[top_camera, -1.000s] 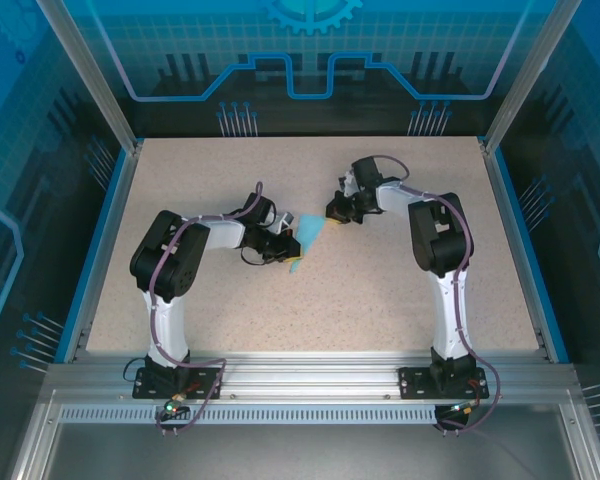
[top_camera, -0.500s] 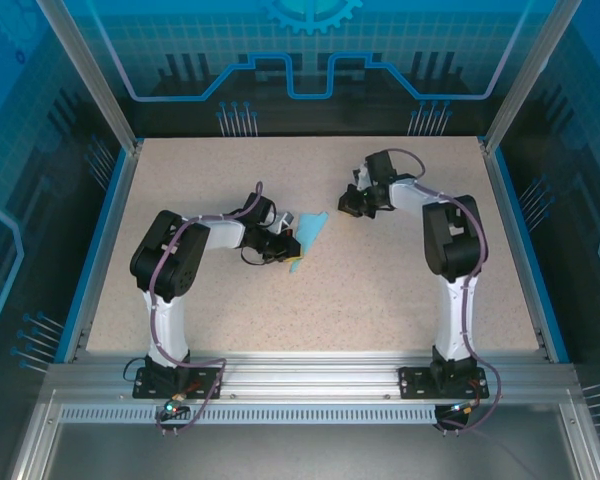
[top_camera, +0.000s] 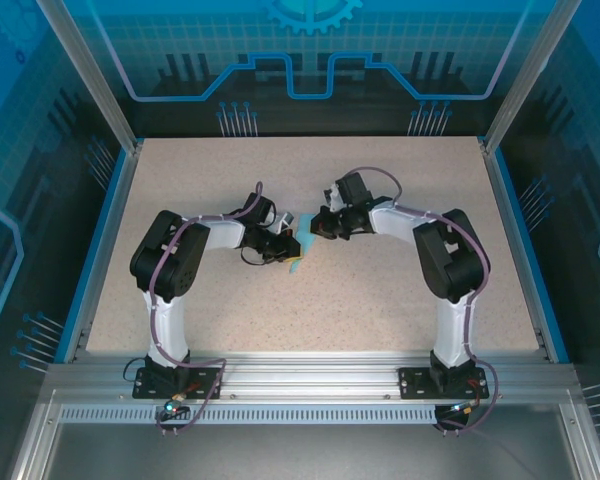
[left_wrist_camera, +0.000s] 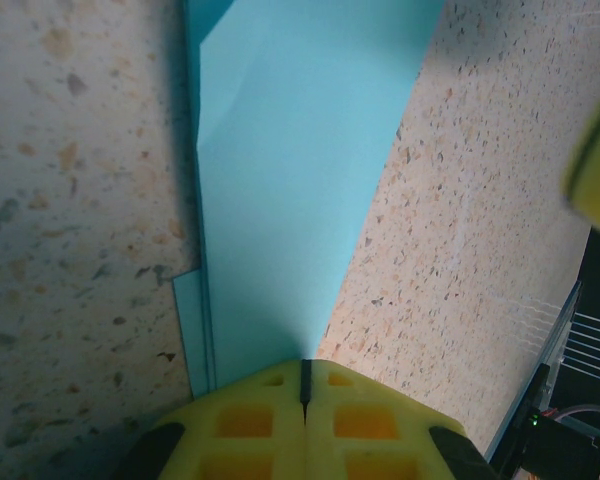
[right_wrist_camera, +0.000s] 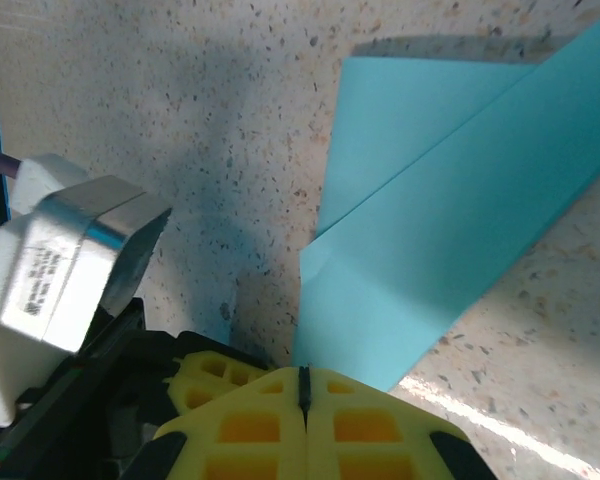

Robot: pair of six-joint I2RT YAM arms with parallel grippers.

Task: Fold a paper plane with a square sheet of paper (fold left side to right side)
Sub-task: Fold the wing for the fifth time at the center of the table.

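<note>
Right gripper (right_wrist_camera: 303, 375), drawn off to the side half a second ago, has come back over the light-blue sheet of paper (left_wrist_camera: 280, 180), which suggests another crease is about to be pressed; left gripper (left_wrist_camera: 303, 368) stays at the sheet's narrow end; both pairs of yellow fingers are closed tight, left tips on the sheet, right tips just above it; thin, smooth, layered into a tapering wedge, it lies flat mid-way across the speckled beige table (top_camera: 380, 290).

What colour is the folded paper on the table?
Light blue. The paper shows best in the left wrist view.
</note>
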